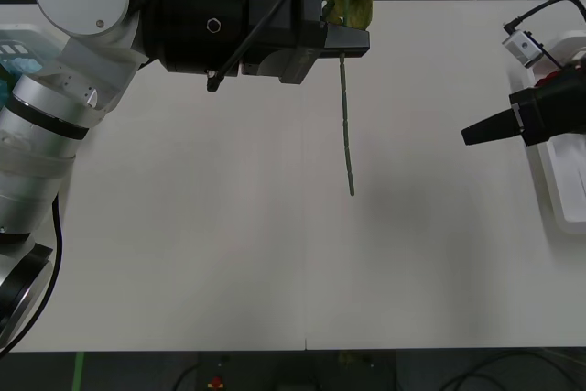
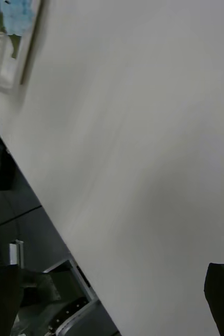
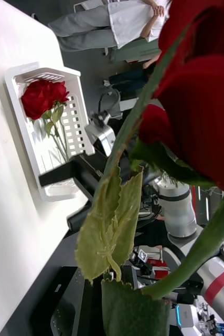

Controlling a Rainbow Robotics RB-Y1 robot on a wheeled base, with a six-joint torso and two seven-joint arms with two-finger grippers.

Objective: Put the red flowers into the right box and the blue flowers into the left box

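Front: left gripper [image 1: 352, 38] near table's [image 1: 229, 254] far edge, clamped on red flowers [image 1: 348, 125], thin ribbed stem dangling. Right gripper [image 1: 472, 133], fingers parted, empty, beside right box [image 1: 558, 212].

Left wrist: glossy rose [image 3: 42, 97] lying in slotted white box.

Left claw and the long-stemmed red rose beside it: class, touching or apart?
Touching. The front view shows the red rose with its stem emerging directly from the tip of the left claw, bloom beyond.
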